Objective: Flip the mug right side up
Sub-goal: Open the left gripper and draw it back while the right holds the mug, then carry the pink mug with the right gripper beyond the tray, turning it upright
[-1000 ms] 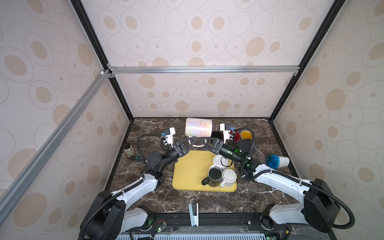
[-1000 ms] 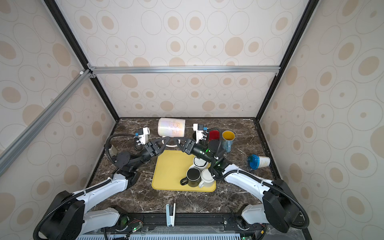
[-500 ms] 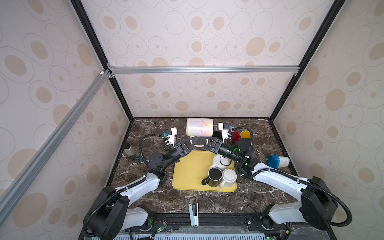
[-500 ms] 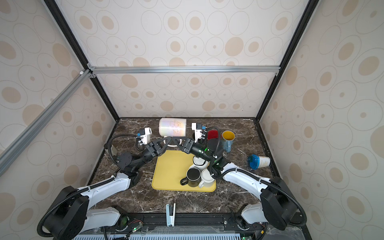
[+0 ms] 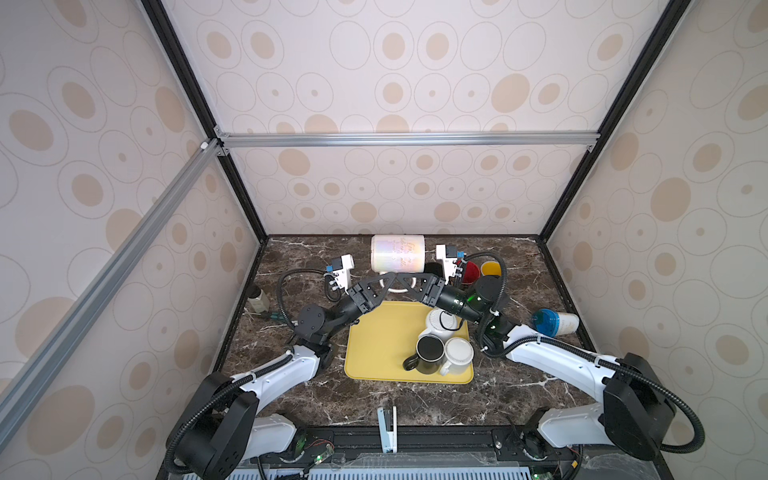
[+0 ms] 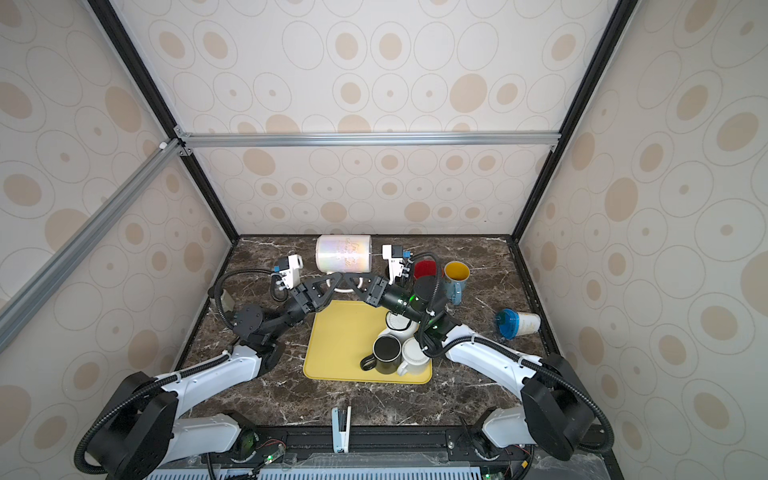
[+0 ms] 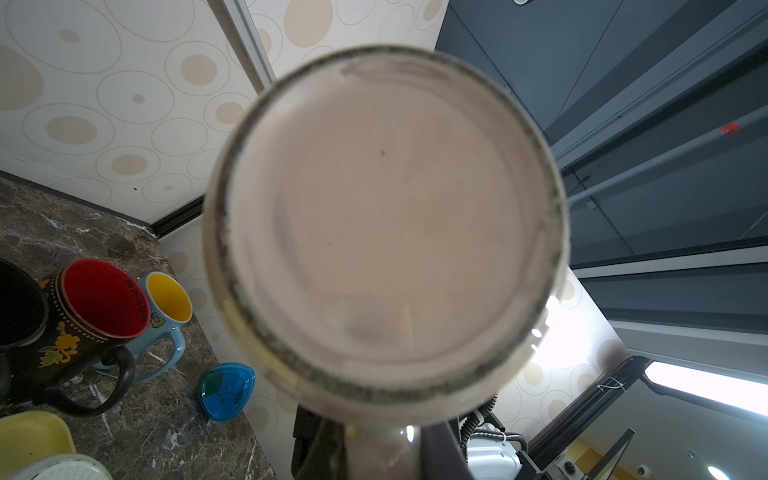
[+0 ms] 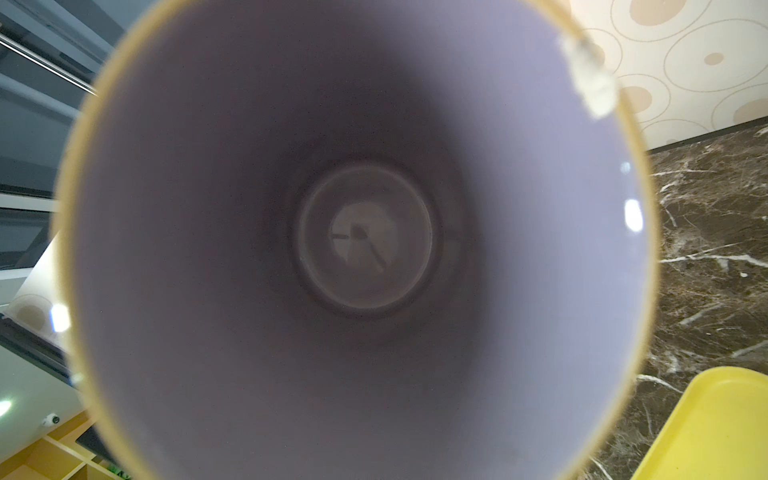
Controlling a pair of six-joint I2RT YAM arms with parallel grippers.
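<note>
L arm point(image 5: 282, 370) & R arm point(image 5: 552, 353) both reach fwd from the near edge and angle inward. Elbows are low and forearms rise toward the middle, so the two claws meet almost tip to tip at centre rear in both top views. L claw point(image 5: 390, 277) is clamped on the mug point(image 5: 397, 253) handle, fingers pointing right. R claw point(image 5: 404, 277) points left at the same handle. It's seen side-on, so its gap can't be told.

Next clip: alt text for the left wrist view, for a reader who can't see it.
The pale round base of a mug fills the middle of the view, close and blurred. Past it, on the marble table, stand a red-lined mug and a yellow-lined mug, with a blue lid near them.
</note>
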